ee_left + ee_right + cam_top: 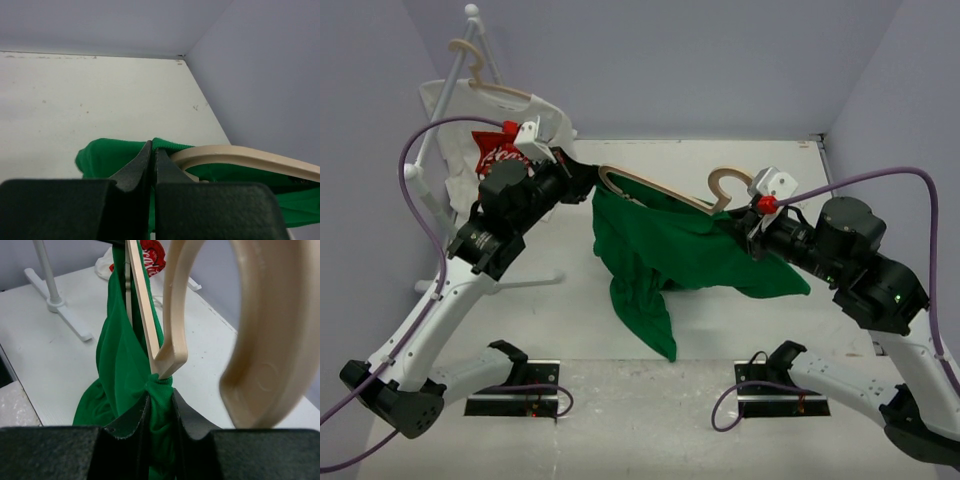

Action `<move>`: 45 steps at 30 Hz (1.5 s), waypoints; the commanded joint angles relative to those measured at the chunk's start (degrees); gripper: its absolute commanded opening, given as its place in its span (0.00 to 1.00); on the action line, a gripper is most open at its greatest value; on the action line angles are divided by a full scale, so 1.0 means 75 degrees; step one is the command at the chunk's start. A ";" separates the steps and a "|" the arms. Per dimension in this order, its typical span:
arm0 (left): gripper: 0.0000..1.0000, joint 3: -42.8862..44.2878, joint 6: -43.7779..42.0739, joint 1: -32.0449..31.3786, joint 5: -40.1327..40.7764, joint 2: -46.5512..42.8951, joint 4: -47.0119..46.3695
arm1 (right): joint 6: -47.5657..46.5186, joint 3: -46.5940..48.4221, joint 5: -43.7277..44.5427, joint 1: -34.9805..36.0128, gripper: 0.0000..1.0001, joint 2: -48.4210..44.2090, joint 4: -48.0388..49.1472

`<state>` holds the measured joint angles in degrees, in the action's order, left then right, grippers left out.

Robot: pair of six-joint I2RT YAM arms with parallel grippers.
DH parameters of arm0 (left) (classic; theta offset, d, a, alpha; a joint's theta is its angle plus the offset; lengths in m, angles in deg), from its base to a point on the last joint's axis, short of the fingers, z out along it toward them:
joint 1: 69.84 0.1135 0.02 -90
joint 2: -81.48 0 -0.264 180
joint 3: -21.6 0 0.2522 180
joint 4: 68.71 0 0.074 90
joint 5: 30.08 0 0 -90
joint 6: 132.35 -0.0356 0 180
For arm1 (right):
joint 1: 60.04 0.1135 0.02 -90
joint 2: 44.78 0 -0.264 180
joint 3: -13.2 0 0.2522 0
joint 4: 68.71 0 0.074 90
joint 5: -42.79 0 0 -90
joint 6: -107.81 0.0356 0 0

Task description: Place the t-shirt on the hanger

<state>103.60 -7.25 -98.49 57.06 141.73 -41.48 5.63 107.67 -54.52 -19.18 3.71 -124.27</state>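
Two lilac walls (670, 60); white, perhaps scuffed, table (650, 410) below the t-shirt (660, 250).

rack (442, 105) crowds far left; t-shirt (660, 245) drapes centre; near table (640, 400) open

The top camera looks down from above and behind over the whole table (650, 420). Both wrist cameras face forward, very close. All three share the t-shirt (660, 250) and hanger (650, 186).

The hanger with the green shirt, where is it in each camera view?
Top external: hanger spans the centre, hook toward the right.
Left wrist: hanger at lower right, one beige arm curving in.
Right wrist: hanger fills centre and right, hook close up.
Shared landmark: the green t-shirt, bunched against it in every view.
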 commanded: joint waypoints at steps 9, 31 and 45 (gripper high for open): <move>0.00 0.2132 -0.1612 0.0362 0.1225 0.0962 0.1513 | -0.0350 0.0500 -0.0095 -0.0032 0.00 0.0041 -0.0989; 0.00 0.1879 -0.1111 -0.1208 0.1163 0.0145 0.0763 | 0.2676 -0.0068 0.2139 0.0505 0.00 0.2365 0.3336; 0.00 0.1755 -0.0726 -0.1208 0.0930 0.0487 0.0247 | 0.2487 0.0779 0.0907 0.0517 0.00 0.2157 0.2212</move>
<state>116.51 -14.93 -107.16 72.31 142.69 -33.84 24.95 109.31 -38.19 -15.09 18.53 -107.37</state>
